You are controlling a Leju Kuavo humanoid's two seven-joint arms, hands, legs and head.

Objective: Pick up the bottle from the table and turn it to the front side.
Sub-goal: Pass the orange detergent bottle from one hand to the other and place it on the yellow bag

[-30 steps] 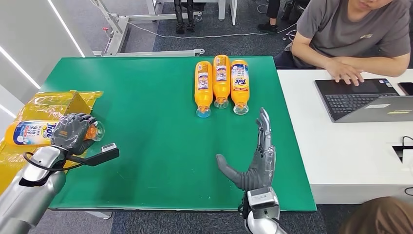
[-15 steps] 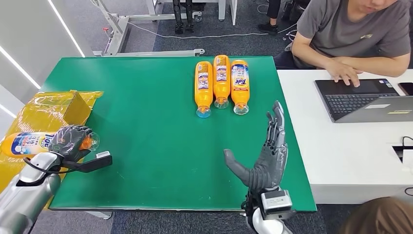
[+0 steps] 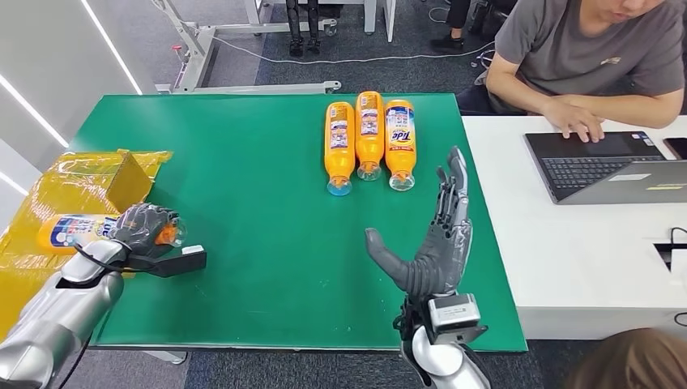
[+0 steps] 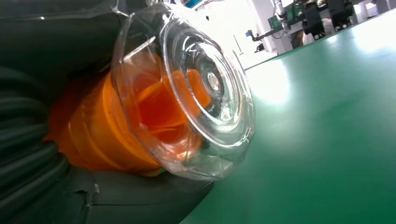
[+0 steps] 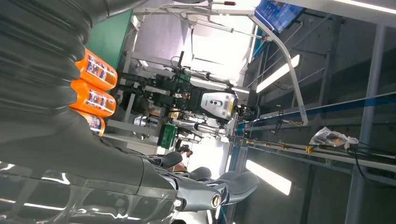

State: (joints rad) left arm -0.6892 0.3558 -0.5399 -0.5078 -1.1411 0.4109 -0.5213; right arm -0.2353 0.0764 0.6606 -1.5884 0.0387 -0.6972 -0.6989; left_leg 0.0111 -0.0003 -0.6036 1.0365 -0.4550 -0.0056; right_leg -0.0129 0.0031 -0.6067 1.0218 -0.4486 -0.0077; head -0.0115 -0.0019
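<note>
head view: left hand (image 3: pixel 144 228) gripping orange bottle (image 3: pixel 77 231) at neck, over left edge of green tabletop (image 3: pixel 243 203). right hand (image 3: pixel 433 243) empty, fingers spread. left wrist view: clear cap (image 4: pixel 205 88) protruding from grip.

Head cam: high, looking fwd and down over the green table (image 3: pixel 267 154). Left wrist cam: v. close behind the held bottle (image 4: pixel 154 107), low over the table. Right wrist cam (turned sideways) faces the room; shares three bottles (image 5: pixel 95 91) w/ head view.
</note>
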